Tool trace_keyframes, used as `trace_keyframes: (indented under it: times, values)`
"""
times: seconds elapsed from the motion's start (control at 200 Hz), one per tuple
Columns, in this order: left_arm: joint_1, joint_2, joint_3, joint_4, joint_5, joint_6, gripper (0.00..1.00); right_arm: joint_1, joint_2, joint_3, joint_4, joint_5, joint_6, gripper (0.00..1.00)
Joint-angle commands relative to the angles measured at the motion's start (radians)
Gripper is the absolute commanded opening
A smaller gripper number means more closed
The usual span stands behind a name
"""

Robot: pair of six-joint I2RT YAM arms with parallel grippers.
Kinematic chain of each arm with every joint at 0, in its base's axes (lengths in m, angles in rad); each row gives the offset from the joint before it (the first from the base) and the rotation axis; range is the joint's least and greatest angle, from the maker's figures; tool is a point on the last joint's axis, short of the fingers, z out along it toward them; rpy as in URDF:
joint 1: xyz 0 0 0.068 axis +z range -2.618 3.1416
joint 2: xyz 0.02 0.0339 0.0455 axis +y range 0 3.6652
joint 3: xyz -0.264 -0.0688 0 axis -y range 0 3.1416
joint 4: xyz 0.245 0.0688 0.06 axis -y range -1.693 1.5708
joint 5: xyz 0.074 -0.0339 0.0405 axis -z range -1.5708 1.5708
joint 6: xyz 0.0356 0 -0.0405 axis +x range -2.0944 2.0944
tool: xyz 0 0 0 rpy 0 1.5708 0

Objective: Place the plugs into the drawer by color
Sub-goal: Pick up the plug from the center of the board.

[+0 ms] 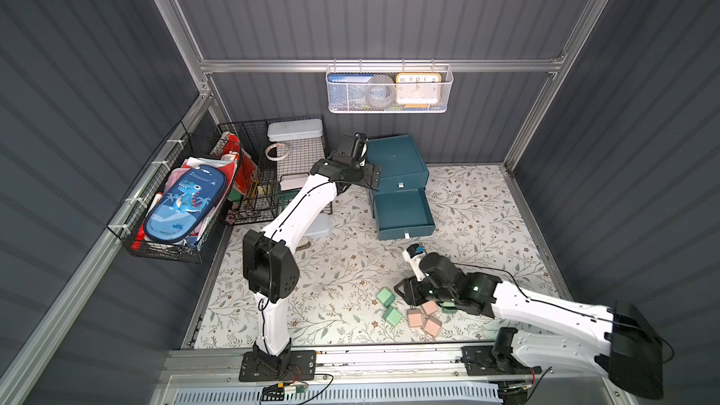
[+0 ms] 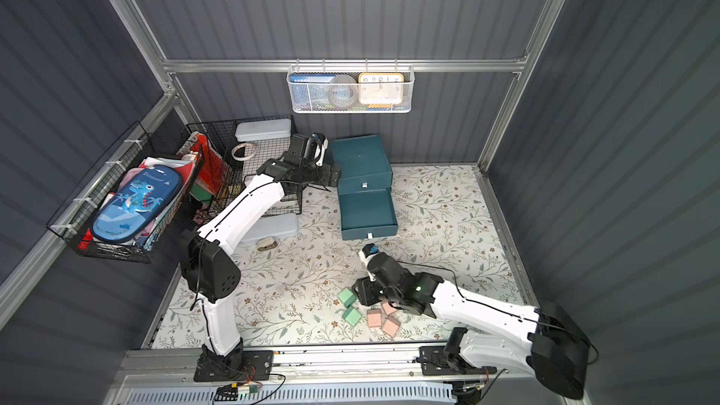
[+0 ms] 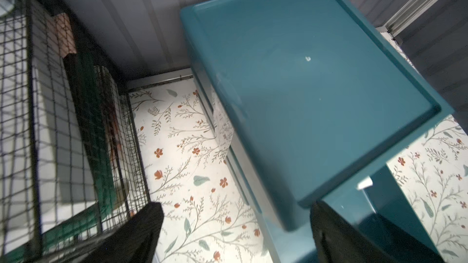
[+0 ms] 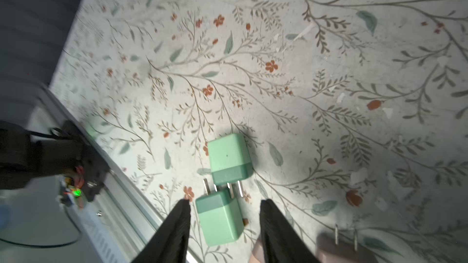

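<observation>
Floral mat bears the teal cabinet, lowest drawer open and bare. Left gripper gapes empty beside the cabinet top. Right gripper, spread, hovers empty above a green plug; pink plugs lie beside it. Green and pink seem unsorted; no blue shows.

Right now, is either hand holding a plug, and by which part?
Neither. The right hand hovers above the green plugs, open, not touching; left hand open, empty.

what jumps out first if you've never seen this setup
The teal drawer cabinet stands at the back, one drawer pulled out. Near the front, green plugs and pink plugs cluster under the right gripper, whose open jaws hover empty. A blue dinosaur pencil case fills the left-wall basket.
</observation>
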Motion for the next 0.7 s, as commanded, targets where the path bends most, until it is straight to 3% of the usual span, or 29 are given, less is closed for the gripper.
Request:
trace_keyframes:
  times: [0.0,0.135,0.315,0.695]
  values:
    - [-0.002,-0.060,-0.061,0.002,-0.005,-0.011,0.96,0.093,0.138,0.129,-0.202,0.165,-0.141,0.53]
    - [-0.002,-0.084,-0.094,-0.001,-0.009,0.002,0.97,0.164,0.243,0.192,-0.203,0.178,-0.182,0.60]
    - [-0.002,-0.078,-0.103,-0.003,0.000,0.010,0.98,0.168,0.334,0.246,-0.193,0.251,-0.179,0.75]
    - [-0.002,-0.087,-0.127,-0.005,-0.007,0.000,0.99,0.133,0.471,0.288,-0.137,0.215,-0.198,0.72]
